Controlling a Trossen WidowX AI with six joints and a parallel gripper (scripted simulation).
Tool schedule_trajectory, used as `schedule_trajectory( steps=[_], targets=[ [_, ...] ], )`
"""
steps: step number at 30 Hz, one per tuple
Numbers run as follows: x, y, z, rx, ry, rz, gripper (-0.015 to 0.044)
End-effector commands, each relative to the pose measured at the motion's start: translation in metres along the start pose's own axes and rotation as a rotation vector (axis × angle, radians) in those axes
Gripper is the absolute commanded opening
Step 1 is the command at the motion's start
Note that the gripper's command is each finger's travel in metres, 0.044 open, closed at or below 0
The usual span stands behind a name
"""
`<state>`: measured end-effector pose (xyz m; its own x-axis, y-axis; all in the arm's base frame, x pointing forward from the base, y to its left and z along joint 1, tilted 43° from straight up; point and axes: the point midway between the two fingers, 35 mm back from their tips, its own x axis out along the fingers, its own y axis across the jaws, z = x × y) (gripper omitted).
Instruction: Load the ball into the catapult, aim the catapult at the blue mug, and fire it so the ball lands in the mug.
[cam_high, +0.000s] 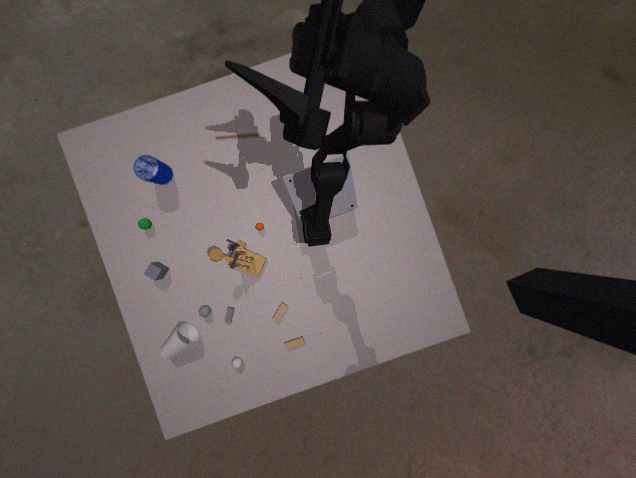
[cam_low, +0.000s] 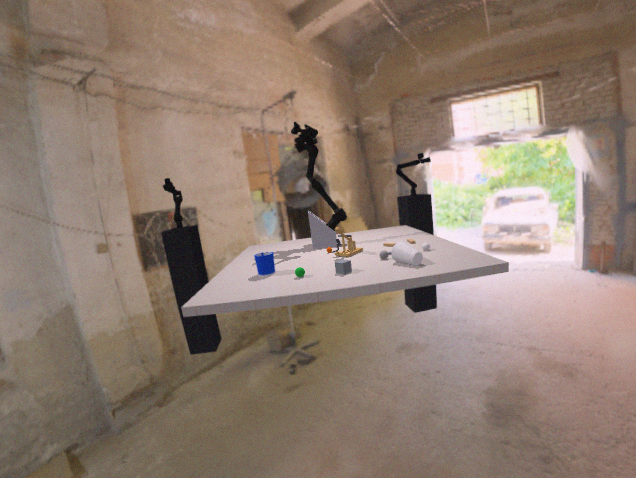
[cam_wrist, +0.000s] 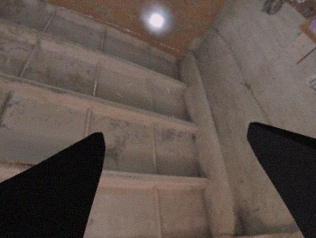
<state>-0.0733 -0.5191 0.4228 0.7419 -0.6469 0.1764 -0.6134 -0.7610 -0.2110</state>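
Catapult (cam_high: 252, 262) (cam_low: 349, 252) on white table (cam_high: 406, 303) (cam_low: 308, 285); orange ball (cam_high: 259, 226) (cam_low: 329, 250) just beside it, not loaded. Gray ball (cam_high: 204, 310) (cam_low: 384, 254) near catapult, then gray cube (cam_high: 156, 270) (cam_low: 342, 266). Green ball (cam_high: 144, 223) (cam_low: 299, 272) farther from catapult; blue mug (cam_high: 163, 173) (cam_low: 265, 263) upright, well apart from catapult. Gripper (cam_high: 275, 33) (cam_low: 294, 127) (cam_wrist: 178, 135) high above catapult level, open, nothing between fingers.

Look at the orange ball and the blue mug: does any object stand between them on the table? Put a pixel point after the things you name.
Nothing visible stands between the orange ball (cam_high: 260, 226) (cam_low: 329, 250) and the blue mug (cam_high: 160, 171) (cam_low: 265, 263); the green ball (cam_high: 144, 223) (cam_low: 299, 272) sits off to one side.
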Motion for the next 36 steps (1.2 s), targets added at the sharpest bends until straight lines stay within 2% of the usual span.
schedule_trajectory(
  steps=[1,2,20,36],
  targets=[
    [0.0,0.0,-0.001,-0.002,0.001,0.001,0.0426],
    [-0.001,-0.001,-0.003,-0.009,0.005,0.003,0.044],
    [-0.04,-0.067,-0.108,-0.384,0.237,0.121,0.044],
    [-0.107,-0.178,-0.202,-0.752,0.465,0.229,0.044]
  ],
)
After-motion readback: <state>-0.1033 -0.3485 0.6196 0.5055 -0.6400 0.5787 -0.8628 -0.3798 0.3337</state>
